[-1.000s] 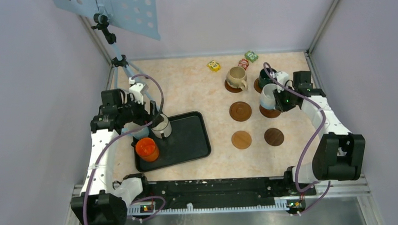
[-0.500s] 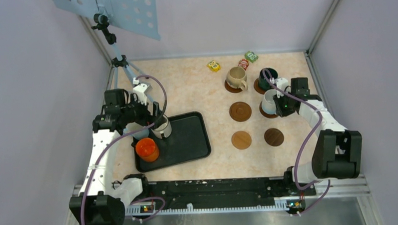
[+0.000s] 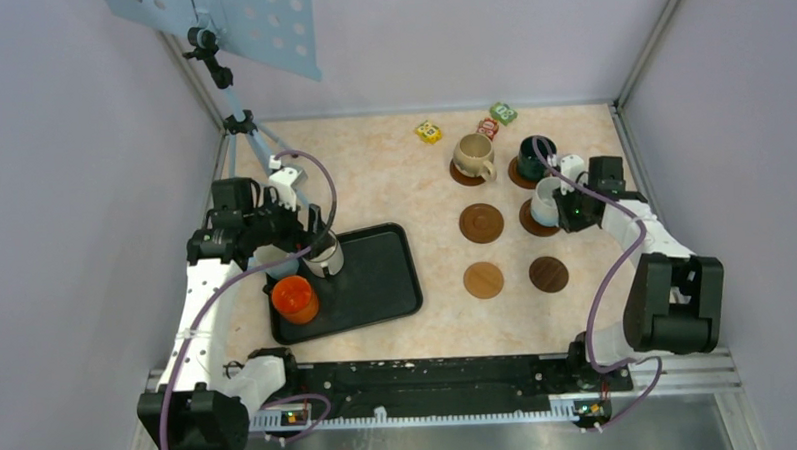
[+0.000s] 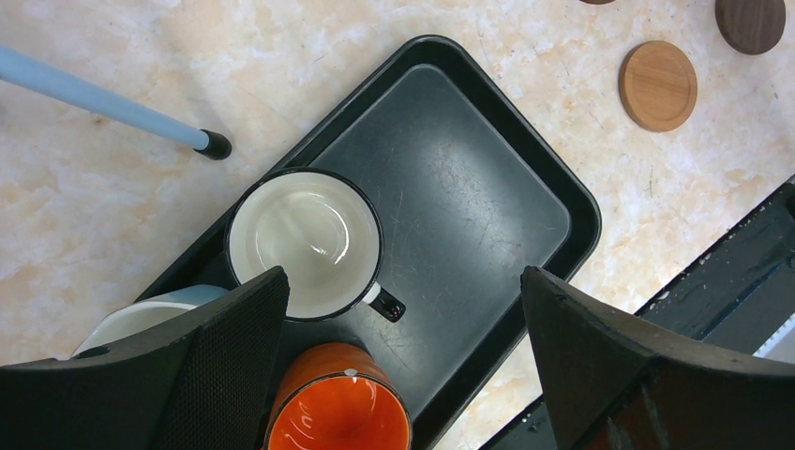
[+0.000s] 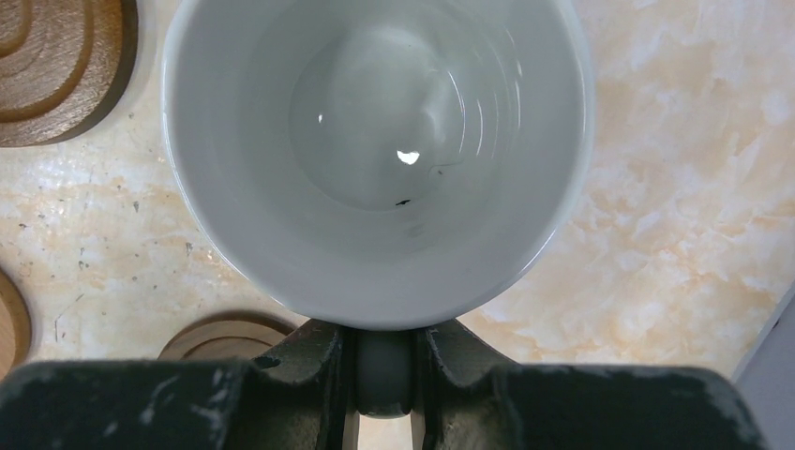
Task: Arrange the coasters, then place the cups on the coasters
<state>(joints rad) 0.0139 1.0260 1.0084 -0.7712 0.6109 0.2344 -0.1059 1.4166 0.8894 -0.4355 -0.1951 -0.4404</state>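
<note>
Spreading pale and marbled under everything, the desk (image 3: pixel 393 175) is carrying a black tray (image 3: pixel 381 276) toward its near left corner and two columns of coasters toward its right edge. The left claw (image 4: pixel 398 281) is hanging over the tray with its jaws standing wide and nothing between them, above the dark-rimmed white mug (image 4: pixel 305 242) that is sitting at the tray's far left part. The right claw (image 5: pixel 384 361) is closed narrowly on the handle of the plain white mug (image 3: pixel 546 200), which is standing upright over the middle coaster (image 3: pixel 531 226) of the right column; whether its base is touching the disc, I cannot tell. On the tray, the orange mug (image 3: pixel 295 298) is sitting at the near left corner, and the light blue mug (image 4: pixel 131 323) is peeking out just beside it, mostly hidden by a claw finger. At the far end of the columns, the beige mug (image 3: pixel 472 155) and the dark green mug (image 3: pixel 535 155) are each resting on a coaster, side by side. Three discs are lying bare: a dark coaster (image 3: pixel 482 223) beside the held mug, a light coaster (image 3: pixel 483 280) and a darker coaster (image 3: pixel 548 274) nearest the arms. Along the far edge, a yellow block (image 3: pixel 428 133), a red block (image 3: pixel 487 129) and a green block (image 3: pixel 503 112) are sitting close together.
</note>
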